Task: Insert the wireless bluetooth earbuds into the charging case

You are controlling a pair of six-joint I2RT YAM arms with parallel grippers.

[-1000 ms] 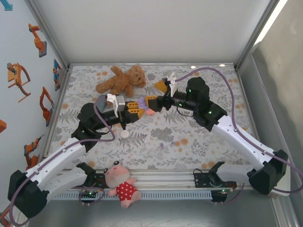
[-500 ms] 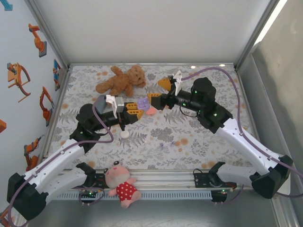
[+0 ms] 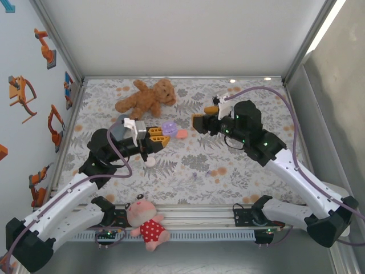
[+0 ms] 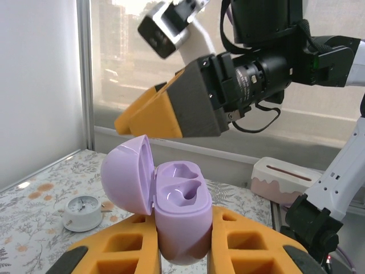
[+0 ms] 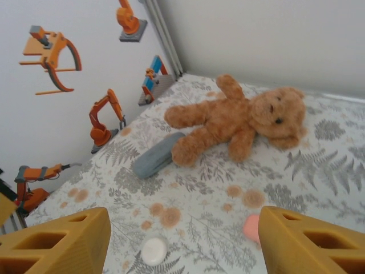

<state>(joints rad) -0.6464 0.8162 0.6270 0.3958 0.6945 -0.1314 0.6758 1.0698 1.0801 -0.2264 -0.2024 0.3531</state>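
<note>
My left gripper (image 3: 157,137) is shut on a purple charging case (image 3: 169,127), held upright between its orange fingers (image 4: 111,251). The case (image 4: 179,211) has its lid swung open to the left, and both sockets are empty. My right gripper (image 3: 203,117) hangs open a short way right of the case with nothing between its fingers (image 5: 311,242). Its orange and grey fingers (image 4: 171,108) hover behind and above the case. A pink rounded piece (image 3: 181,134) lies on the cloth between the grippers (image 5: 251,228). A tiny purplish speck (image 3: 195,173), possibly an earbud, lies nearer the front.
A brown teddy bear (image 3: 147,97) lies at the back with a grey pouch (image 5: 157,155) beside it. A small white round object (image 3: 150,161) sits under the left arm. A pink doll (image 3: 145,220) rests on the front rail. White walls enclose the patterned cloth.
My right gripper has drawn back to the right, away from the case, and its jaws have narrowed a little. The left gripper has shifted slightly left, still holding the case.
</note>
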